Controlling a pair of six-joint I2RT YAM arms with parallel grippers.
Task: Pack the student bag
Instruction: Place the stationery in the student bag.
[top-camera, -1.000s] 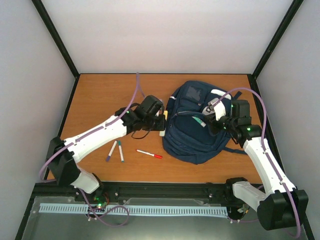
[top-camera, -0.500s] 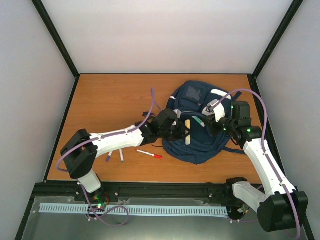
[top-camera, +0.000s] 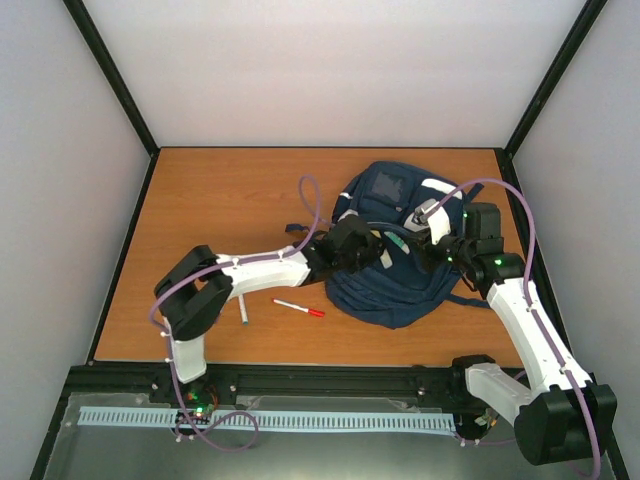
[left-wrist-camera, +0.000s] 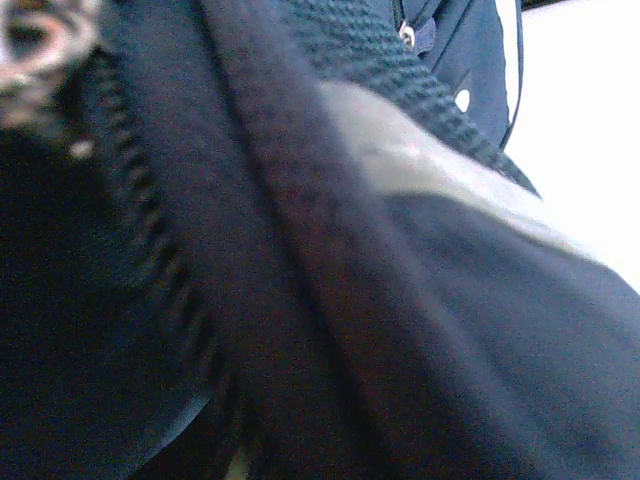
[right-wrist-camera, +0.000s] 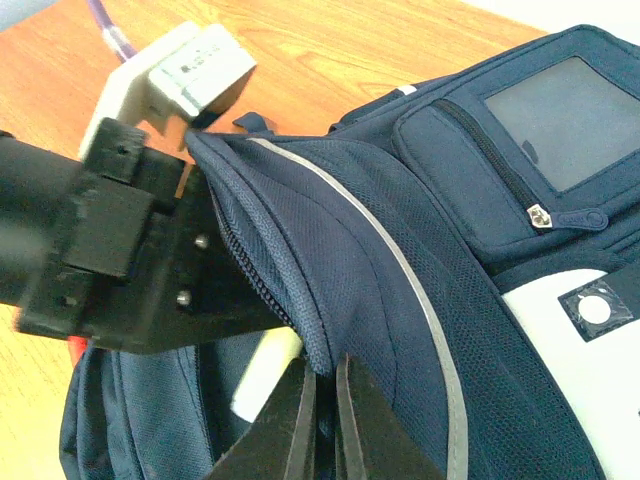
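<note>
Right gripper (right-wrist-camera: 325, 368): pinched tight on the striped rim of the bag (right-wrist-camera: 430, 300) opening, rim held raised. Left gripper (top-camera: 368, 250): tips buried in that opening from the left; jaw width not discernible. Pale bar (right-wrist-camera: 266, 375) just inside, under the rim. Bag: lying on right half of table (top-camera: 220, 190). Red pen (top-camera: 300, 307) just left of bag.

Wooden table (top-camera: 210, 200): navy backpack (top-camera: 395, 290) is laid flat on it. Red-tipped pen (top-camera: 300, 308) is laid on the bare wood just left of the backpack's near corner. White marker (top-camera: 242, 310) is noted farther left of the backpack.
</note>
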